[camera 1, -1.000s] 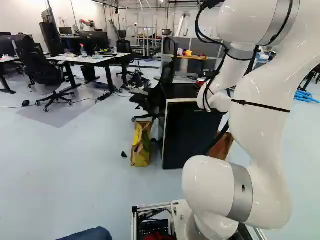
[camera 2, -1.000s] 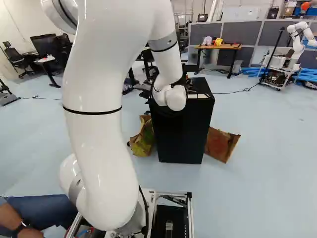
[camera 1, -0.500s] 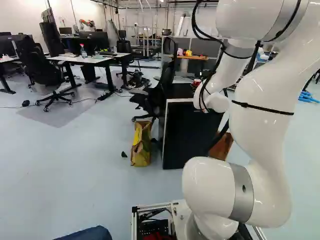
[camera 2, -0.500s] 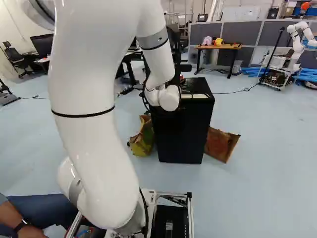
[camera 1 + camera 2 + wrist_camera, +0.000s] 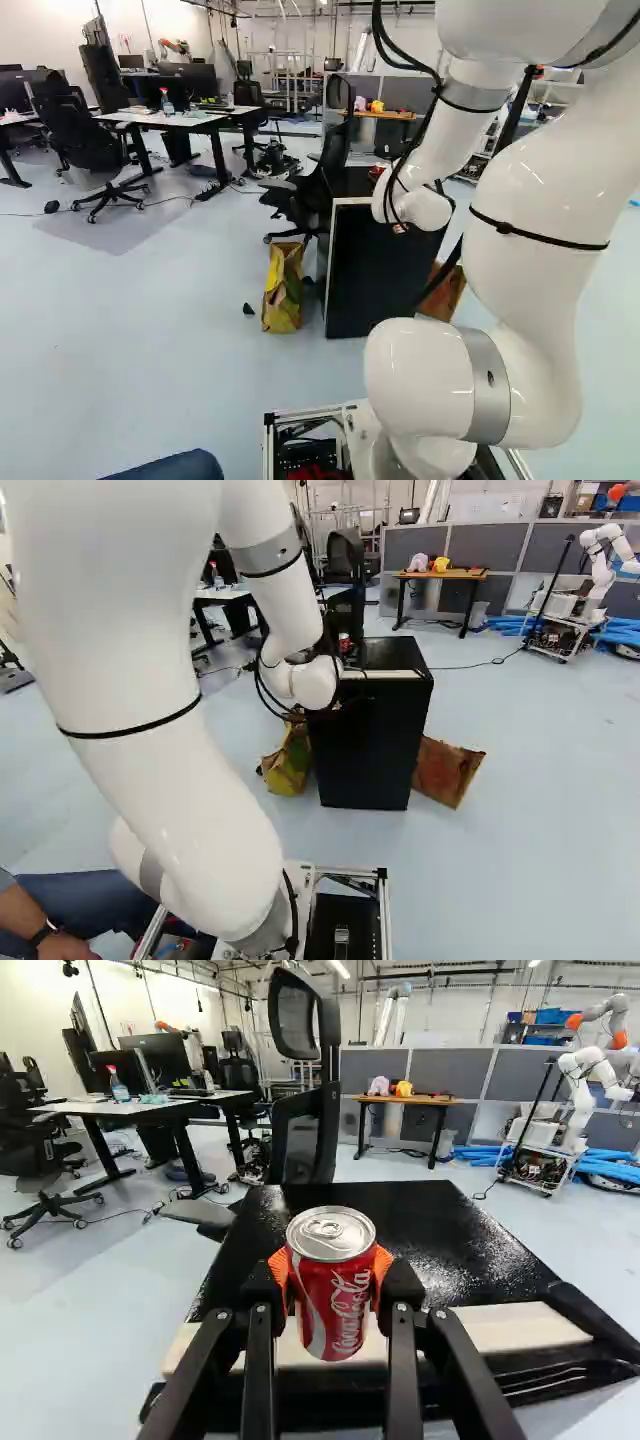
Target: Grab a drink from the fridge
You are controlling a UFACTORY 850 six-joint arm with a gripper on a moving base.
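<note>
Gripper (image 5: pixel 333 1272) is grasping the red can (image 5: pixel 333 1305) from both sides, over the black fridge (image 5: pixel 365 750). During the last second, arm (image 5: pixel 185 810) has swung leftward in both base views, carrying it; so the grab seems done. The fridge's top (image 5: pixel 400 1222) looks glossy; another robot (image 5: pixel 598 580) stands upper right of the right base view.

My arm (image 5: pixel 535 185) is glossy white and rounded, with brushed-grey collars (image 5: pixel 487 388), narrow black straps (image 5: pixel 540 237) and loose black cables (image 5: pixel 378 25); my jointed black fingers (image 5: pixel 260 1370) carry bright orange pads (image 5: pixel 382 1265).
</note>
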